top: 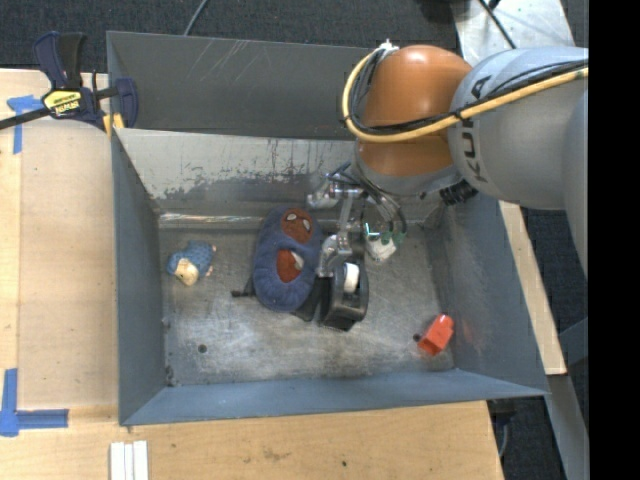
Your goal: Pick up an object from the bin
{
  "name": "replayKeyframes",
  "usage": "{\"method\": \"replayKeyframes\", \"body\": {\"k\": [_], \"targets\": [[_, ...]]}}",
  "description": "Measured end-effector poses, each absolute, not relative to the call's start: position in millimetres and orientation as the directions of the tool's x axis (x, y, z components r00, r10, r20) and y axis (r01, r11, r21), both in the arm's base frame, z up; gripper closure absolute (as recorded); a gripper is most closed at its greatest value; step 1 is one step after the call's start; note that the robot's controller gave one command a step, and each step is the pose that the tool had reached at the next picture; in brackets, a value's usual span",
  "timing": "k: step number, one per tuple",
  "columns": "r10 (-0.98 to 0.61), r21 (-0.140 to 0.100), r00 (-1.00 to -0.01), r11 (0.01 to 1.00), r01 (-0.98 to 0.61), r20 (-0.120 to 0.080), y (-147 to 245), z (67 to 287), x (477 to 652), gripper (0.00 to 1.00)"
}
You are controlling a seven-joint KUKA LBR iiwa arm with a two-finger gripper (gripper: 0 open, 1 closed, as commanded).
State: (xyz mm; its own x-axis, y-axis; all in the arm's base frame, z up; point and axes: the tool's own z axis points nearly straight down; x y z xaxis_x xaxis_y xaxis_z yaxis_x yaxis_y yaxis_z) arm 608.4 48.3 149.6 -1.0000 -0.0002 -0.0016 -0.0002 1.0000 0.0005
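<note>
Camera view has the pincer (341, 251) low between a blue plush lump (272, 273) and a black object (343, 306), its width unreadable.

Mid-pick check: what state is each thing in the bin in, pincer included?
Pincer: down at centre, over the plush and the black object.
Blue plush: slumped at centre, on the floor.
Black object: lying at the plush's right.
Blue-and-tan toy: loose, left, untouched.
Orange block: loose, right, untouched.

Blue cloth (266, 271), red block (436, 334), grey bin (300, 358)
</note>
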Motion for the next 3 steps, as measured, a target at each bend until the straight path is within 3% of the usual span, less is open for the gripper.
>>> {"method": "replayKeyframes", "body": {"k": [1, 2, 3], "targets": [[0.160, 0.003, -0.987, 0.987, 0.159, -0.010, 49, 90, 617.2, 0.00], [0.161, 0.006, -0.987, 0.987, 0.161, -0.020, 49, 92, 620.2, 1.00], [0.219, 0.003, -0.976, 0.976, 0.219, -0.012, 35, 227, 621.5, 1.00]]}}
